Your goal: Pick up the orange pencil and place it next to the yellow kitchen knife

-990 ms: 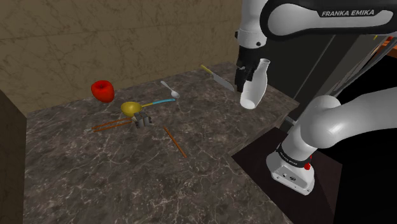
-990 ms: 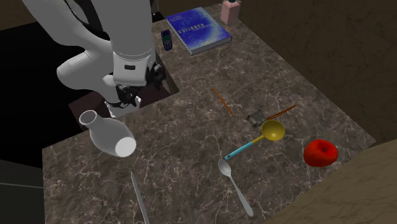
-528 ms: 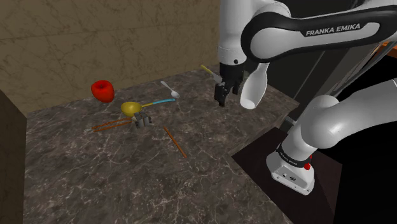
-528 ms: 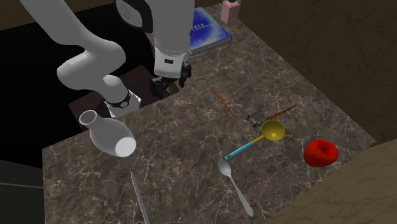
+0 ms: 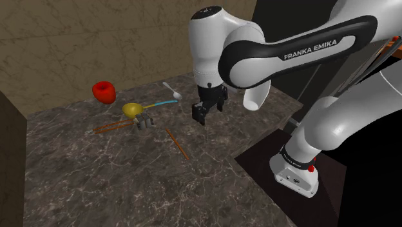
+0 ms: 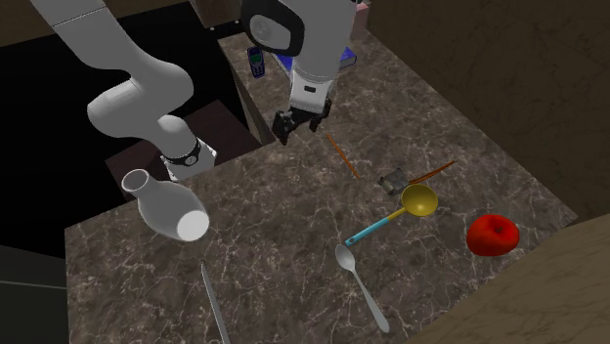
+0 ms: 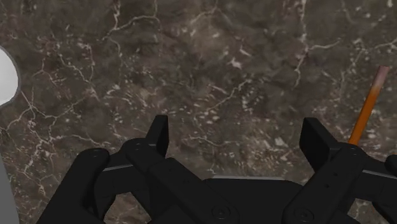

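— Where was your gripper (image 5: 209,111) at that moment?
— You had it above the dark marble countertop (image 5: 96,174), in the middle of the shoulder view. The two fingers (image 7: 157,135) stood wide apart, with only bare stone between them.
— And the orange pencil (image 6: 342,154)?
— It lay flat on the countertop, a little right of centre in the second exterior view. It was near your gripper but not touching it. In the wrist view it was outside one finger, not between the two.
— And the knife (image 6: 211,293)?
— Only its grey blade showed, at the lower left edge of the second exterior view, well apart from the pencil. The white vase (image 6: 166,207) lay near the blade.
— Anything else?
— A yellow ladle (image 6: 418,202) and a red round thing (image 6: 492,235), at the right of that frame.
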